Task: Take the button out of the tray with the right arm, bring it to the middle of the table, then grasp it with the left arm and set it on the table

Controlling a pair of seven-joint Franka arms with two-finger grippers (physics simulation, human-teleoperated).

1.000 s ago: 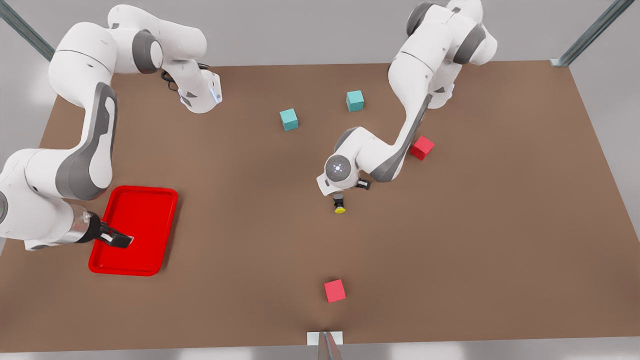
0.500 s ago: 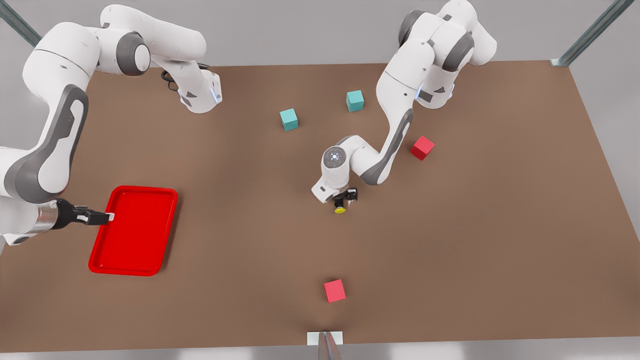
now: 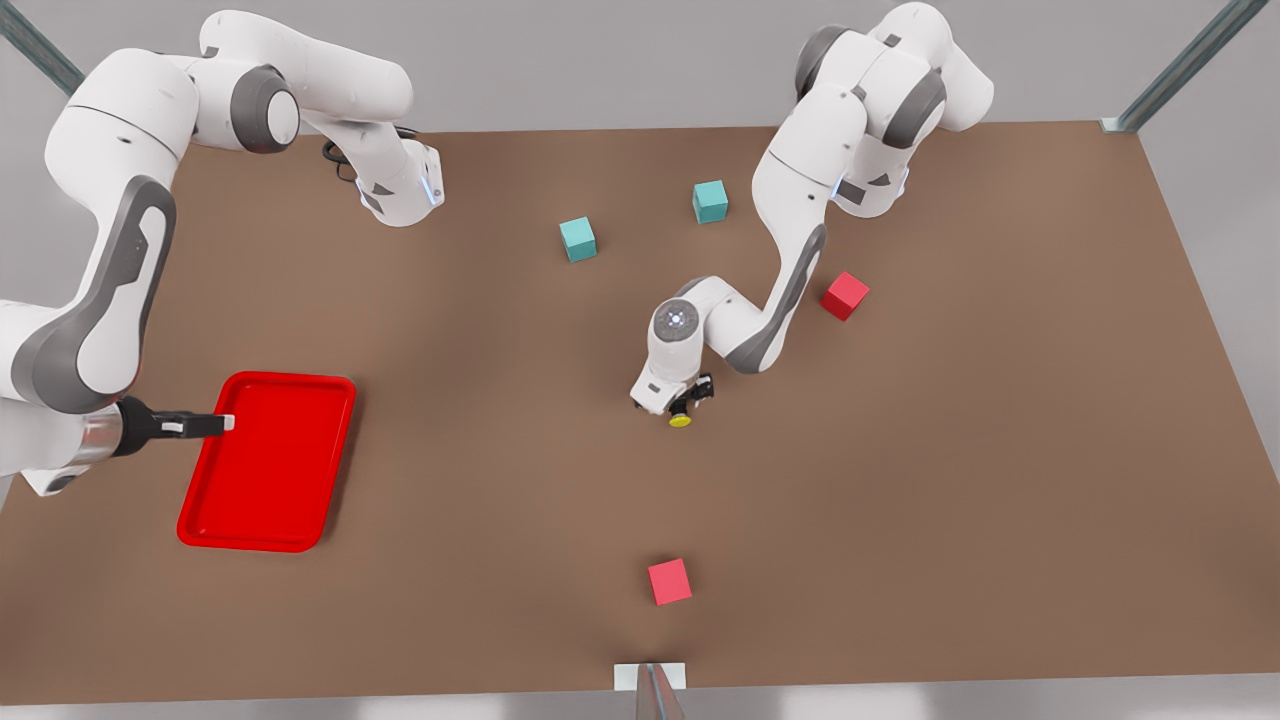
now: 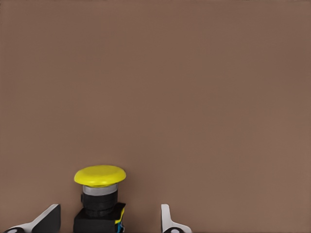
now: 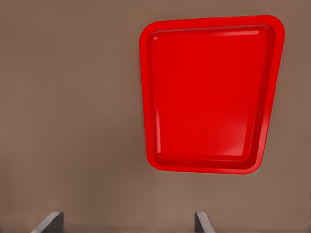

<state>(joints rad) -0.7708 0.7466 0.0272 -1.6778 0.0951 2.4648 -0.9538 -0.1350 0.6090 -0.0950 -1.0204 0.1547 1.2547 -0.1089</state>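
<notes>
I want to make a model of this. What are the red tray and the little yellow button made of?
The tray looks like glossy moulded plastic: light glints along its rounded rim. The button seems plastic too, a smooth yellow cap on a dark body. The table looks matte brown, maybe board.

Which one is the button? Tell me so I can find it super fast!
Look at the middle of the brown table, under the tip of the white arm on the front view's right. Between the open fingers of that left gripper sits the button. It has a dark boxy body and a round yellow cap, and it is smaller than the red and teal cubes around it.
</notes>
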